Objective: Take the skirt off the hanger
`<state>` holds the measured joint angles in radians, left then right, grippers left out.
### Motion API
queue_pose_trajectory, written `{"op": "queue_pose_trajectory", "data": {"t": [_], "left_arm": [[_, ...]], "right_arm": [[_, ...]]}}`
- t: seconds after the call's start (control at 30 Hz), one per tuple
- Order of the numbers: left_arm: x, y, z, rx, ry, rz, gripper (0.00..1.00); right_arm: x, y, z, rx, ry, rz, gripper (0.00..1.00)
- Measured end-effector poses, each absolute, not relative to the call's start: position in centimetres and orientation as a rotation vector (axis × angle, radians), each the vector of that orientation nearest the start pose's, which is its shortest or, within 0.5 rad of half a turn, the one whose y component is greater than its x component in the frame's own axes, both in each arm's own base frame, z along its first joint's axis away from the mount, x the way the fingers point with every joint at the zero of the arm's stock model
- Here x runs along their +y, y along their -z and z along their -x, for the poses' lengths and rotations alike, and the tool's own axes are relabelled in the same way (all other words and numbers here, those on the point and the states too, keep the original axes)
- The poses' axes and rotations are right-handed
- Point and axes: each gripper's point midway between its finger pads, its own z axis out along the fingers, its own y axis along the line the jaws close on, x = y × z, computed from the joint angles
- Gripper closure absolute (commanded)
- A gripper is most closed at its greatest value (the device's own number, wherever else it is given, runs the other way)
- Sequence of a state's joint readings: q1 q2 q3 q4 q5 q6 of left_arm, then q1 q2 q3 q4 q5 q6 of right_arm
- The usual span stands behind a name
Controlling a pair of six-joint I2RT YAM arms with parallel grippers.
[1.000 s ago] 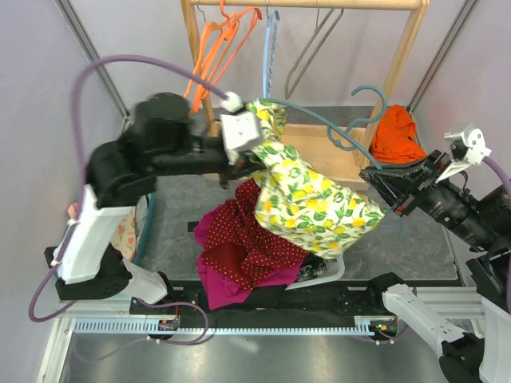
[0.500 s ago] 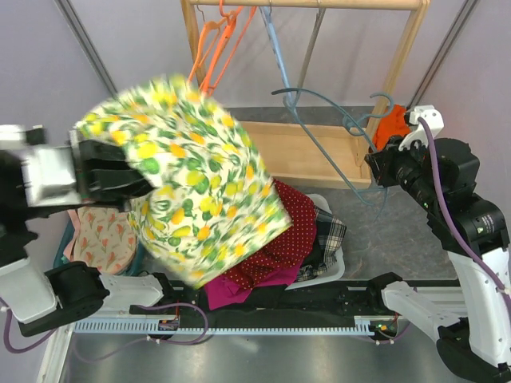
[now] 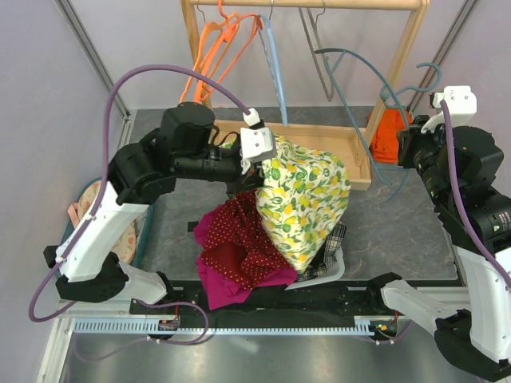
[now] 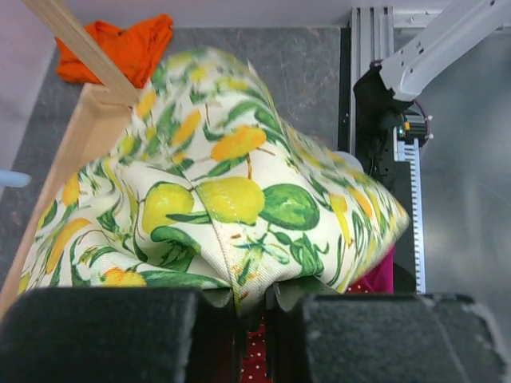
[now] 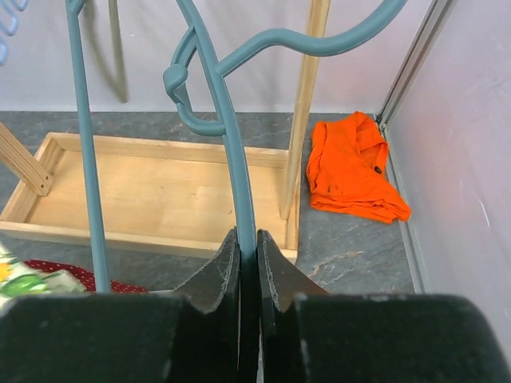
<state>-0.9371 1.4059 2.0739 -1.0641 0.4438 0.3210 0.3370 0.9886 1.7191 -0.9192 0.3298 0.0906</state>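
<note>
Two grips, both closed; left gripper (image 3: pixel 263 165) clenched on bunched edge of white cotton skirt with yellow-lemon and green-leaf print (image 3: pixel 307 199) — fabric pinched between black pads, rest draping onto maroon dotted cloth (image 3: pixel 239 239) heaped in white basket (image 3: pixel 339 267); skirt well apart from slim blue-grey plastic hanger (image 5: pixel 239 183); right gripper (image 5: pixel 247 247) clamped on hanger's bar — hanger bare, held near right post of pale wooden rack (image 3: pixel 399 64); crumpled orange garment (image 5: pixel 351 167) on floor beside post.

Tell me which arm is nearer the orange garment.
Right. The right fingers, shut on the blue hanger, are close by the orange garment; the left fingers grip the lemon-print skirt well to its left.
</note>
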Motion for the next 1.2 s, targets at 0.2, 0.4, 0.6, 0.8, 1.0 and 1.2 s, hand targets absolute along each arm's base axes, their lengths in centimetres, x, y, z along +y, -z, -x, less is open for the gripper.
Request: {"op": "queue_pose_trajectory", "data": {"t": [0.2,0.4,0.6,0.8,1.0,1.2], "left_arm": [[-31.2,-37.6,-16.1,1.593,0.764,-1.492,0.98],[-29.9,-27.7,-17.6,1.779,0.599,-1.611,0.98],[-27.9,-23.1,-17.9,1.815,0.471,-1.699,0.81],[-25.9,-20.5,-18.4,1.815,0.322,-1.77,0.28],[-24.8,-20.4,-19.5,1.823,0.205,-1.758,0.01],[-24.7,-25.7,-20.7,1.746,0.165,-1.632,0.01]], "right_arm": [[2.4,-44.6,-24.4,1.74,0.023,0.005,1.0],[1.6,-44.6,-21.1,1.662,0.008,0.039,1.0],[-0.8,-47.4,-17.8,1.493,0.025,-0.05,1.0],[-3.2,-48.2,-19.0,1.467,0.17,-0.154,1.0],[-2.1,-46.2,-24.4,1.597,0.274,-0.126,1.0],[-0.3,-44.4,-29.2,1.71,0.335,-0.057,1.0]]}}
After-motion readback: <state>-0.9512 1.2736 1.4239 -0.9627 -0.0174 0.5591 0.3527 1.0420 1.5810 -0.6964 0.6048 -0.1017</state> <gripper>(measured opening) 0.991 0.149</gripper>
